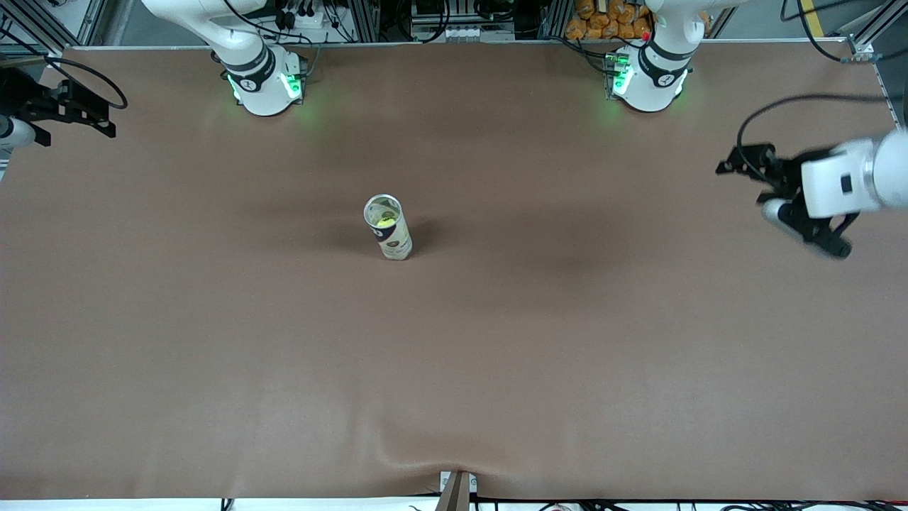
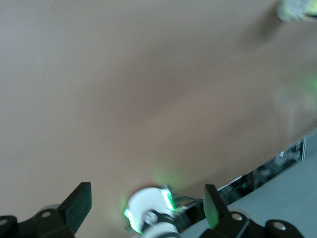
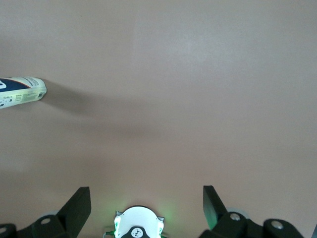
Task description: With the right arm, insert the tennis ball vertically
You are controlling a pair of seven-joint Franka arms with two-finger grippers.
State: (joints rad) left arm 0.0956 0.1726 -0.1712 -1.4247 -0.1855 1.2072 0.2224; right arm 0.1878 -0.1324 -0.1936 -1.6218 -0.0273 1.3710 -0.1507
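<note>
A clear tube [image 1: 394, 240] with a dark label stands upright in the middle of the table. Through its open top I see the yellow tennis ball [image 1: 385, 221] inside it. In the right wrist view the tube [image 3: 22, 91] shows at the edge, apart from everything else. My right gripper [image 1: 74, 122] hangs open and empty over the right arm's end of the table; its fingers [image 3: 78, 204] are spread wide. My left gripper [image 1: 777, 202] is open and empty over the left arm's end, with an arm base and the table's edge between its fingers [image 2: 79, 201]. The tube [image 2: 297, 10] shows blurred in that view.
Brown cloth covers the table [image 1: 567, 341]. The two arm bases [image 1: 266, 85] [image 1: 649, 81] stand along the edge farthest from the front camera. A small clamp [image 1: 457, 490] sits at the table edge nearest that camera.
</note>
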